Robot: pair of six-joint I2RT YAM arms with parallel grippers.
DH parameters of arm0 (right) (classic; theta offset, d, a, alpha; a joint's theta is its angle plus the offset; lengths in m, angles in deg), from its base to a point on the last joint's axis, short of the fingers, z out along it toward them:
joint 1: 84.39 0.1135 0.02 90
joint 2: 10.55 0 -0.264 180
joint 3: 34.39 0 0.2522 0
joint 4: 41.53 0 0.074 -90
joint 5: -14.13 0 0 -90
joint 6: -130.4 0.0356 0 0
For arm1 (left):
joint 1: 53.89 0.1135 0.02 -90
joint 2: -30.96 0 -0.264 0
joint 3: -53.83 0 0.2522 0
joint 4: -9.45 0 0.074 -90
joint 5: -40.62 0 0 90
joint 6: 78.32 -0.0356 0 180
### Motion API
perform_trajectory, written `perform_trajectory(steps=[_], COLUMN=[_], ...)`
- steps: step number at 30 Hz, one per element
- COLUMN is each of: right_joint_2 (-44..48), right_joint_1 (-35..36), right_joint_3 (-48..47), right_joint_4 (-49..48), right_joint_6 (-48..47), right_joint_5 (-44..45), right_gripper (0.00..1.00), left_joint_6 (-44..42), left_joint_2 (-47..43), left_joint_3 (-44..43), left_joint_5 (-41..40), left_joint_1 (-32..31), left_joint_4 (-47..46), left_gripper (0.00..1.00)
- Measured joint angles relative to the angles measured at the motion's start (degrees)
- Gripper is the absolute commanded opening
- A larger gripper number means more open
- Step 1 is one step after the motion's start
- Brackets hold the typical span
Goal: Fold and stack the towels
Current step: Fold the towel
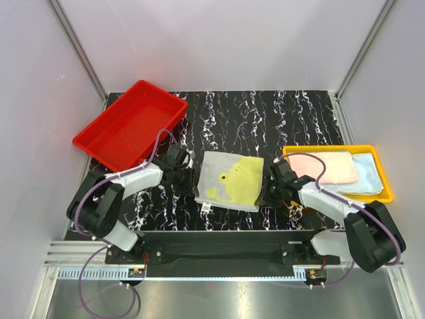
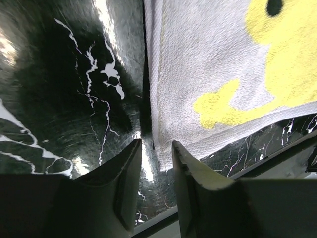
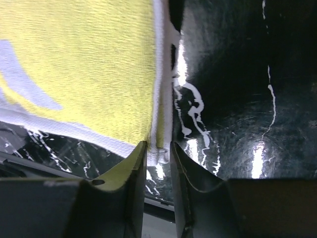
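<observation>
Towel (image 1: 229,181): white terry cloth, yellow print, flat mid black marbled table (image 1: 265,113); bare table off both side edges.
Left gripper (image 2: 156,146): low at left hem, jaws apart, empty.
Right gripper (image 3: 157,145): low at right hem, narrow gap, hem between tips.

The bench (image 1: 265,119) lies open at twelve o'clock of the spread towel (image 1: 229,179). The red tray (image 1: 126,126) blocks ten o'clock and the yellow tray (image 1: 388,189) blocks three. The left end effector (image 1: 188,175) and right end effector (image 1: 272,183) crowd the towel's sides.
</observation>
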Motion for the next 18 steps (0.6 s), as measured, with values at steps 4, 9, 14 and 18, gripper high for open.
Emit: perform_trajectory(steps=[4, 9, 14, 18], right_joint_2=[-2.4, -1.5, 0.4, 0.6], right_joint_1=[0.1, 0.3, 0.3, 0.3], right_joint_3=[0.9, 0.9, 0.7, 0.1], right_joint_4=[-1.3, -1.4, -0.1, 0.7], right_joint_6=[0.3, -0.5, -1.6, -1.9], right_joint_5=[-0.2, 0.5, 0.7, 0.8], right_gripper=[0.16, 0.00, 0.05, 0.16], left_joint_6=[1.3, 2.4, 2.8, 2.8], left_joint_2=[0.5, -0.3, -2.8, -3.4], left_joint_3=[2.5, 3.1, 3.1, 3.1], left_joint_5=[1.3, 1.6, 1.7, 1.8], left_joint_1=[0.0, -0.1, -0.1, -0.1], left_joint_4=[-2.1, -2.8, -2.8, -2.8], left_gripper=[0.26, 0.24, 0.29, 0.30])
